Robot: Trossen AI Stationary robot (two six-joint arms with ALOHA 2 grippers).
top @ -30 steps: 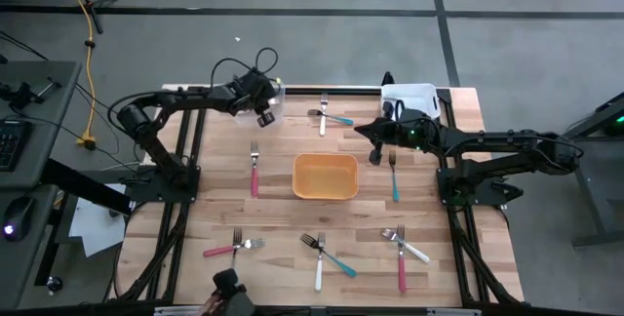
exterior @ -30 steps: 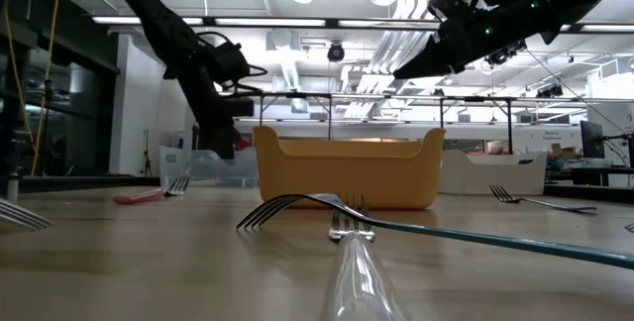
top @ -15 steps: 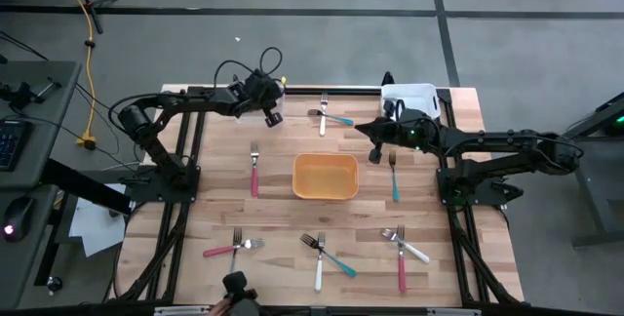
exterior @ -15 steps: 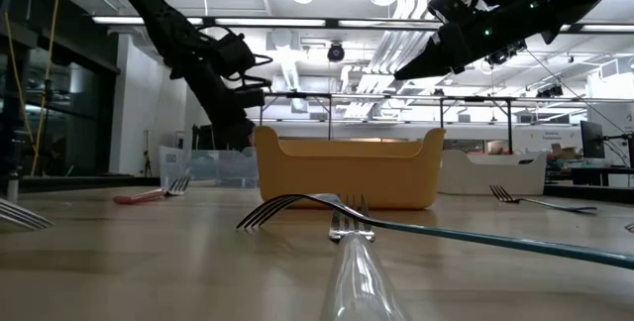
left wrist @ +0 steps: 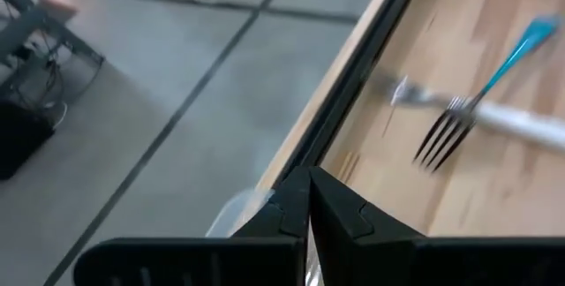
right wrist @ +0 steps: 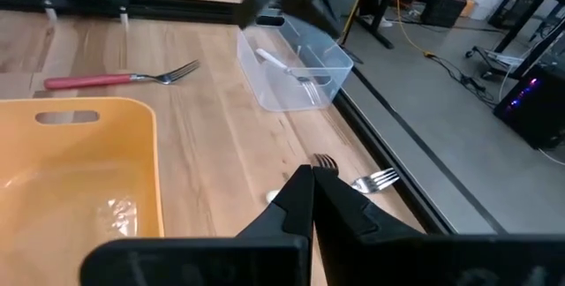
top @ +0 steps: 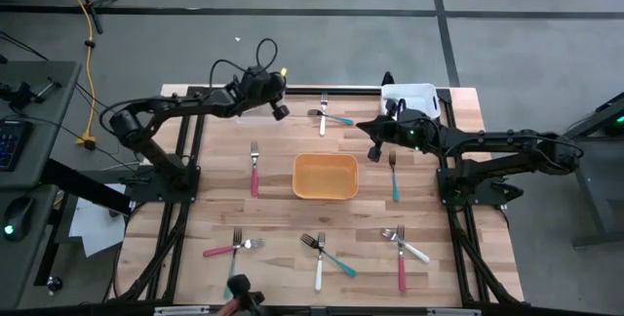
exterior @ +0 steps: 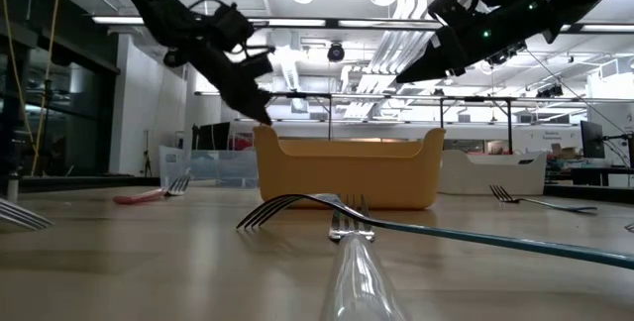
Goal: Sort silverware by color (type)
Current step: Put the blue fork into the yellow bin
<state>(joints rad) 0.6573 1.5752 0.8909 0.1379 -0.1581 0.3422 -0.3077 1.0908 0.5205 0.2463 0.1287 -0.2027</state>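
From above, the left gripper (top: 279, 111) reaches over the table's far edge, a crossed fork pair (top: 329, 116) just beside it. Its wrist view shows fingers (left wrist: 309, 206) pressed together, holding nothing. The right gripper (right wrist: 311, 199), likewise closed, hovers near the orange bin (right wrist: 79, 171).

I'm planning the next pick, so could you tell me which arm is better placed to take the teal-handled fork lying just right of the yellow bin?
The right arm. Its gripper, fingers shut, hovers right beside that teal-handled fork, while the left gripper is off at the table's far edge, across the yellow bin.
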